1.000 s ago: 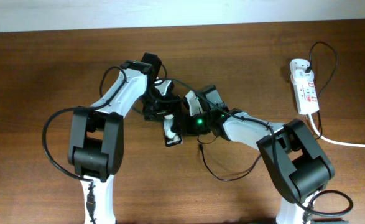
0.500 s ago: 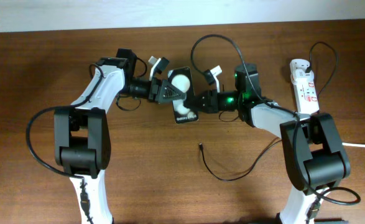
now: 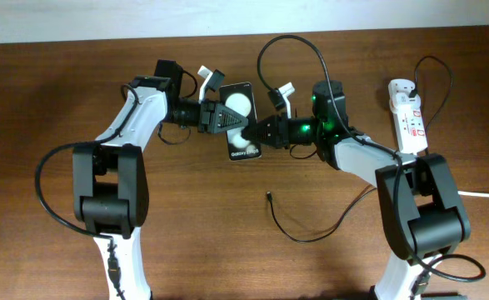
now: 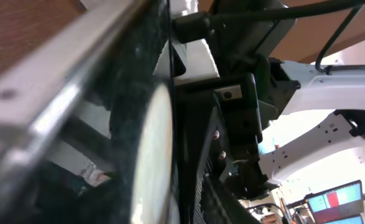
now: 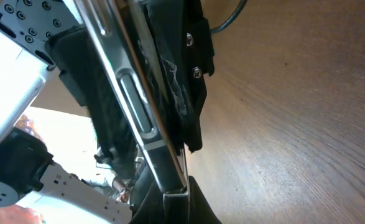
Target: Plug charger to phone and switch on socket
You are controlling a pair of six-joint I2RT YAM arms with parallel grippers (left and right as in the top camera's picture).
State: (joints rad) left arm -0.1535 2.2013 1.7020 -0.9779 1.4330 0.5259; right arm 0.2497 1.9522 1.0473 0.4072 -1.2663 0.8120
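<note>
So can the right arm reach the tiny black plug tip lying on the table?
Probably not yet: the right tool is shut on the glossy black smartphone. The tiny black plug tip lies bare, nothing covering it.

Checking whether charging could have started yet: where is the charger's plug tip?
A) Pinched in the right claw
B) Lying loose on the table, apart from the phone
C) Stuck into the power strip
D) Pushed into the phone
B: in the overhead view the charger's plug tip lies on the bare table, with a clear gap between it and the phone.
</note>
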